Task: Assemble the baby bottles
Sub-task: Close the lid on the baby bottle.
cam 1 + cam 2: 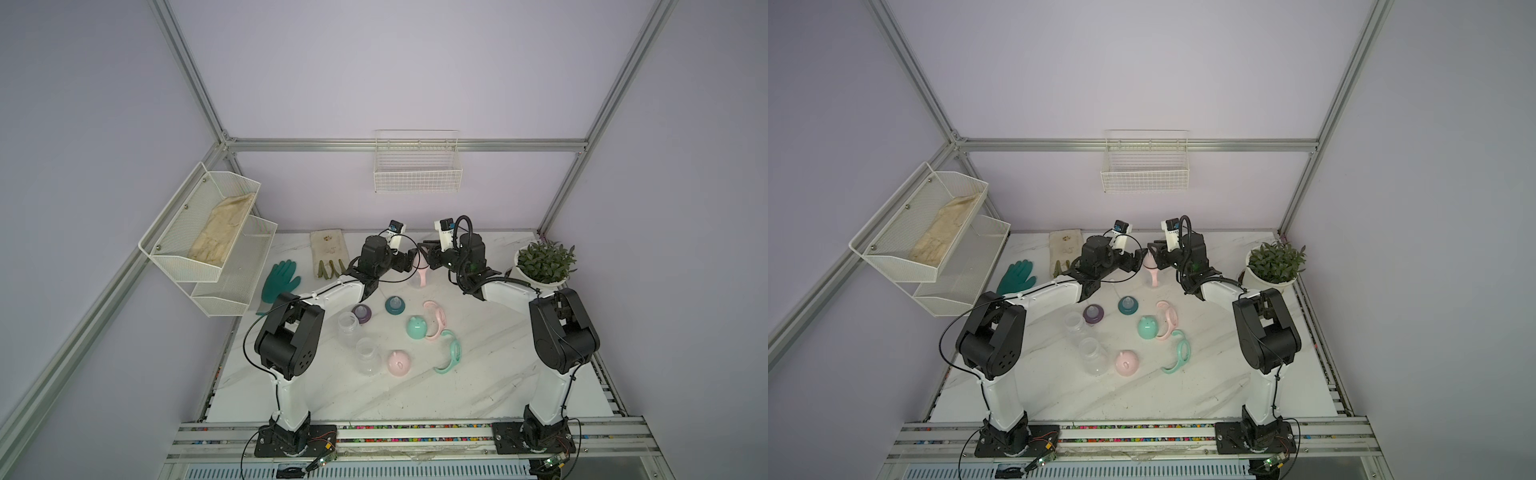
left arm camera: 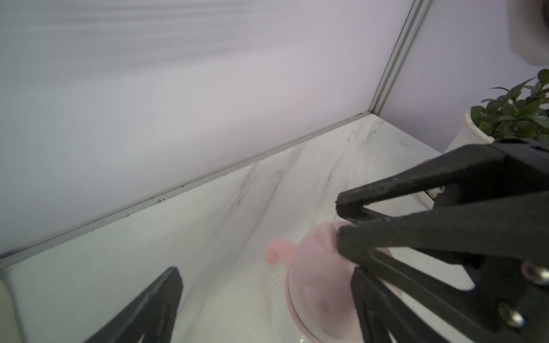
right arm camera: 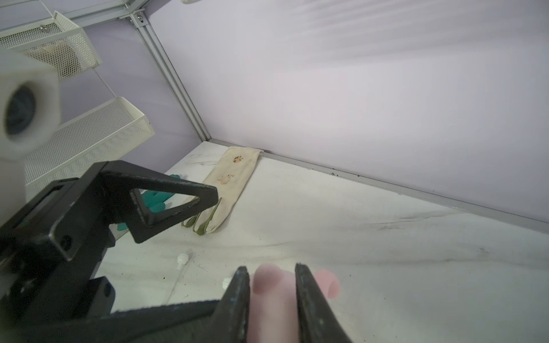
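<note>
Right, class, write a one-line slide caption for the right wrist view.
Right gripper closed on a pink bottle cap, cream glove lying on the marble table beyond.

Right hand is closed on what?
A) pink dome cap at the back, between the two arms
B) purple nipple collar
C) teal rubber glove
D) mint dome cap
A: the right wrist view shows the right hand with a finger on each side of the pink eared dome cap. The mint dome cap sits loose, away from both arms.
</note>
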